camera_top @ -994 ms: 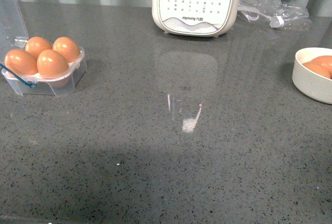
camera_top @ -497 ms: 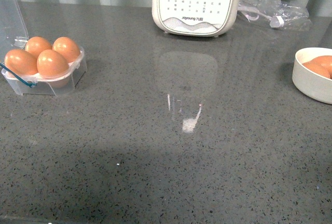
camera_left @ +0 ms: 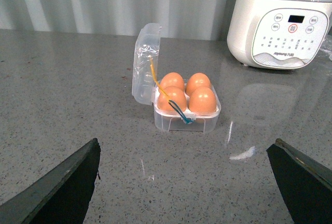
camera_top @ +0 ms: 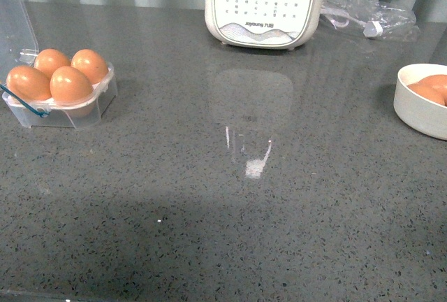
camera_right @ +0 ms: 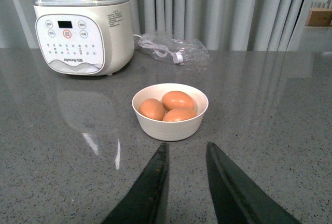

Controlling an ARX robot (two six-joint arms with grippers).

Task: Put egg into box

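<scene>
Grey speckled countertop [camera_top: 209, 232]. White appliance with button panel [camera_top: 264, 1], far centre. Clear plastic bag holding white cable [camera_top: 370, 17], far right, near appliance. Round white bowl [camera_top: 417, 117], right edge. Pale pleated curtain [camera_right: 218, 6] behind.

Bright, even light; glare streaks the countertop [camera_top: 255, 166] (all views sharp)

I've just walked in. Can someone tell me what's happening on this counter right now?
Nothing is being handled at this moment. The left gripper is wide open and empty, facing the box. The box's lid stands open and its four cells are filled with brown eggs. The right gripper, fingers slightly apart and empty, faces the white bowl, which holds three more eggs. A white appliance stands behind them.
</scene>
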